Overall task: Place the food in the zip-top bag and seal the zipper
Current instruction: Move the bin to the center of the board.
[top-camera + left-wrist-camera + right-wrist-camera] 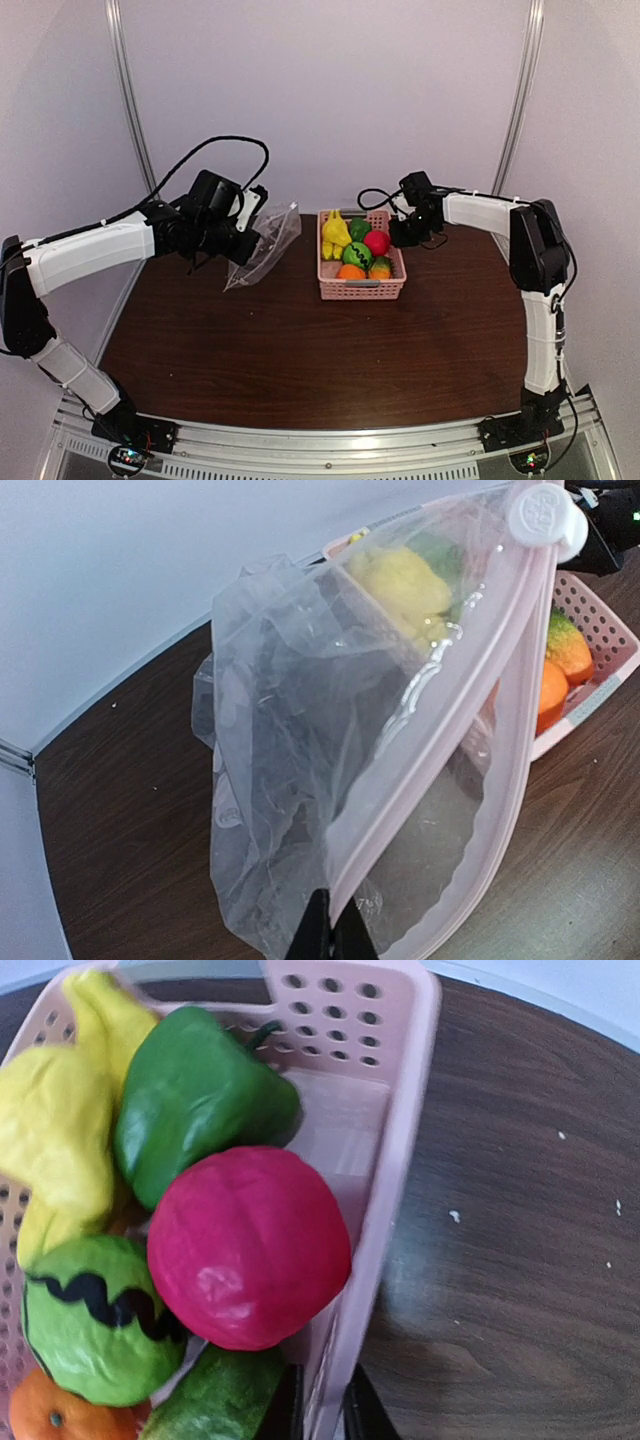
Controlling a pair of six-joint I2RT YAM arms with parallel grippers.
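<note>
Nearest you lies the bare dark wooden tabletop (pixel 300 350). Past it stands the pink latticed plastic basket (pixel 362 291), and all the food is in it, none in the bag. At its near end are the orange toy fruit (pixel 351 271) and the orange-green piece (pixel 380 268). Behind them come the dark-green striped ball (pixel 357 254) and the red-pink fruit (pixel 377 242). Farthest back are the yellow banana bunch (pixel 335 235) and the green pepper (pixel 359 227).

Your right gripper (pixel 322 1415) is at the middle of the basket's right wall. One finger is inside the wall and one outside, pressed onto it.

Left of the basket and apart from it, your left gripper (pixel 330 935) is pinched tight on the clear crinkly zip-top bag (pixel 268 240). It holds the bag up by one lip of the mouth. The pink zipper strip (pixel 500 740) gapes open, its small white slider tab (pixel 545 515) at the far end. From the left wrist, the bag hangs across most of the basket.
</note>
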